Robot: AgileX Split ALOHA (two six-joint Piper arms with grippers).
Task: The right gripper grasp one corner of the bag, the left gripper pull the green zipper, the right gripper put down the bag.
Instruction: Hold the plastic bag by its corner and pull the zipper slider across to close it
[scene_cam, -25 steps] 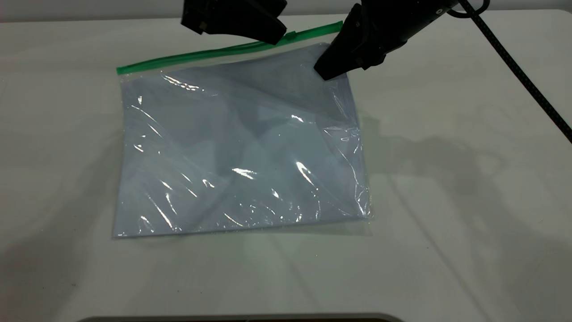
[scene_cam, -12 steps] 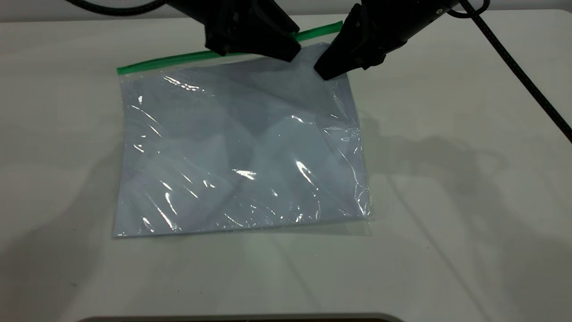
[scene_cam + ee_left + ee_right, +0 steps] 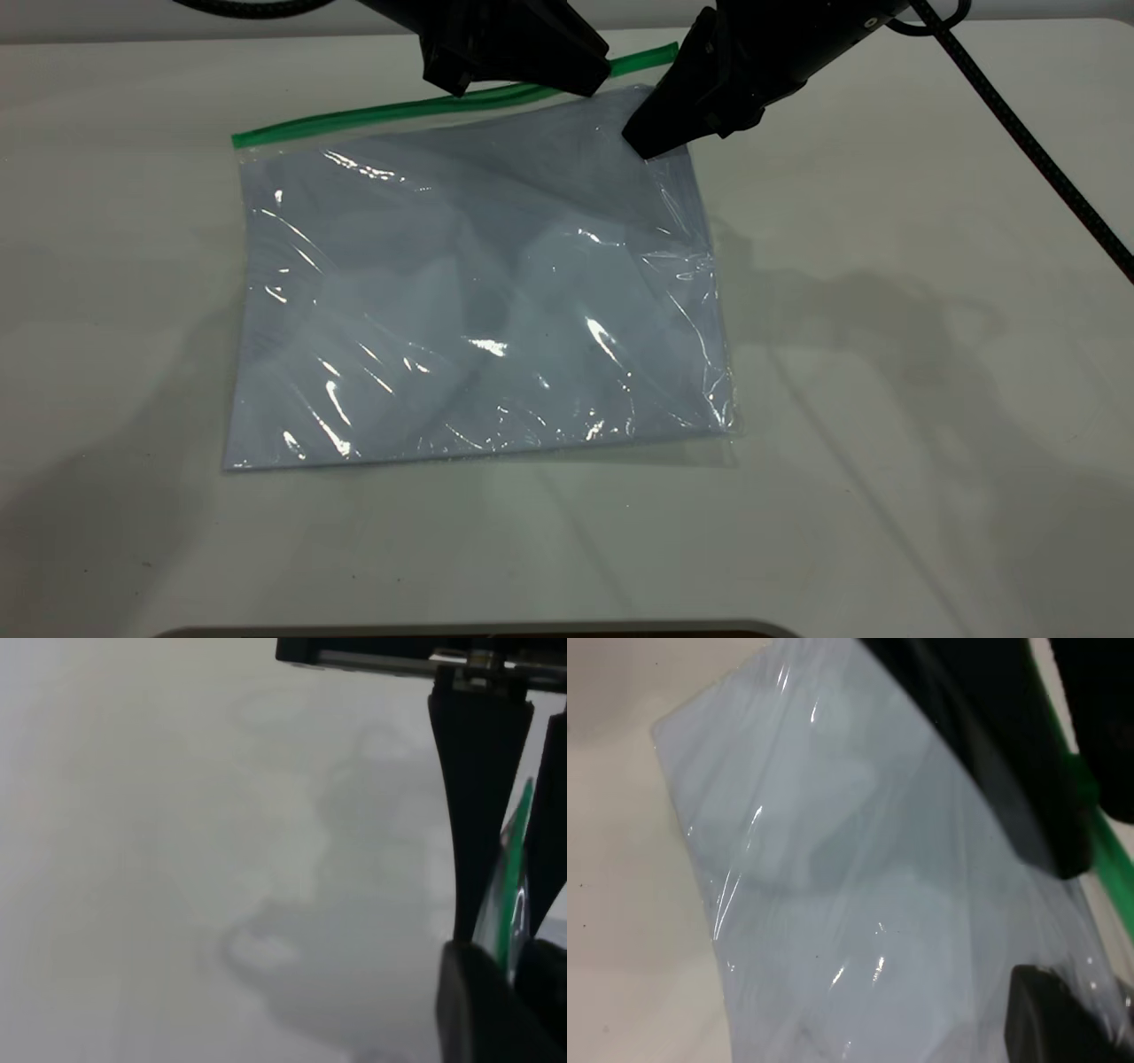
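The bag [image 3: 478,292], a clear crinkly pouch with a white sheet inside, is held up by its zipper edge above the white table [image 3: 886,399]. The green zipper [image 3: 354,117] runs along its far edge. My right gripper [image 3: 645,142] is shut on the bag's far right corner and holds it raised. In the right wrist view one of its fingers [image 3: 1059,1019] shows through the plastic of the bag [image 3: 859,868]. My left gripper [image 3: 580,84] sits over the zipper's right part. In the left wrist view the left gripper [image 3: 516,966] has its fingers closing on the green zipper [image 3: 512,895]. The slider tab is hidden.
A braided black cable [image 3: 1036,151] runs from the right arm across the table's far right. A dark rim [image 3: 478,631] shows at the near table edge.
My left gripper has moved to the right along the green zipper, closer to my right gripper. The right gripper and the bag have stayed in place.
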